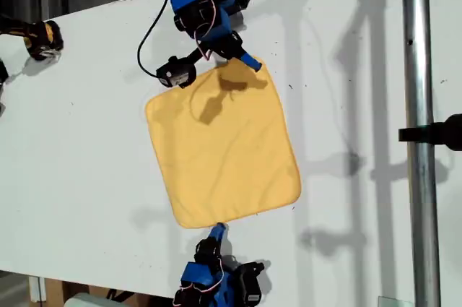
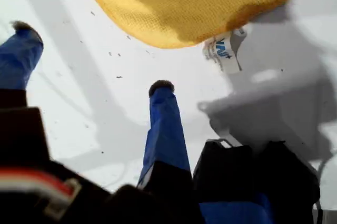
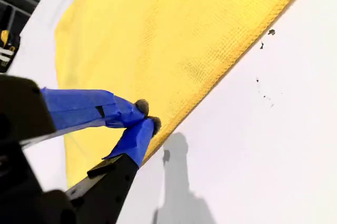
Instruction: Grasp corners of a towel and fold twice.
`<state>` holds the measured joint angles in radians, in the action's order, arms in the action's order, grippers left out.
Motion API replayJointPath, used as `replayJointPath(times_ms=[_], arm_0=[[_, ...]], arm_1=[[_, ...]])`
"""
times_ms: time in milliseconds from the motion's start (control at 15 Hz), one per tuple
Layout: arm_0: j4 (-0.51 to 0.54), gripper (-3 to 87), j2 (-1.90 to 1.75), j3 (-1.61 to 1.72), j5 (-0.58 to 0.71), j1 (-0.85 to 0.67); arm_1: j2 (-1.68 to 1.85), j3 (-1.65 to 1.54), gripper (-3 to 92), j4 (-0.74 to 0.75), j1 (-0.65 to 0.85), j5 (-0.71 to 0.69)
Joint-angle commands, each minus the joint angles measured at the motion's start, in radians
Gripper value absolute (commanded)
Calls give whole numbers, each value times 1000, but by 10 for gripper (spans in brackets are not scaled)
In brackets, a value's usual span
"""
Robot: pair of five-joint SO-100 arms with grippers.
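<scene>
Jaws of two grippers, one towel [image 1: 222, 148]

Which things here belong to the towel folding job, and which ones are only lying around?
Part of the job: the towel, its corners, my first gripper, my second gripper.

Just lying about: the yellow-and-black object at the exterior view's upper left, the metal pole and the black clamp at the exterior view's right.

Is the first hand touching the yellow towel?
Apart. In the first wrist view, bare white table shows between the towel and my first hand, which is open.
</scene>
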<state>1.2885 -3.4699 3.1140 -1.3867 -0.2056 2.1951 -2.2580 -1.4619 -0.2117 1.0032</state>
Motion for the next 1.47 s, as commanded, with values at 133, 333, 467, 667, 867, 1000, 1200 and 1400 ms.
replayJointPath(times_ms=[133, 333, 467, 667, 867, 1000, 1200, 1400], arm_0=[[-5, -7, -5, 0, -2, -23], [-5, -7, -5, 2, -2, -23], [-5, -7, -5, 2, -2, -25], [-5, -7, -5, 2, -2, -25], [-5, -7, -5, 2, -5, -25], [-5, -7, -5, 2, -6, -25], [-5, -7, -5, 2, -8, -25], [-3, -7, -5, 3, -12, -25]], arm_1=[[-66, -83, 406, 183, 14, -71], [-183, -89, 407, 270, 35, -117], [-245, -89, 407, 298, 57, -143], [-321, -87, 394, 321, 101, -183], [-397, -55, 353, 325, 126, -199], [-445, -28, 309, 325, 121, -201], [-492, 9, 120, 321, 109, -206], [-511, 32, -1, 321, 101, -199]])
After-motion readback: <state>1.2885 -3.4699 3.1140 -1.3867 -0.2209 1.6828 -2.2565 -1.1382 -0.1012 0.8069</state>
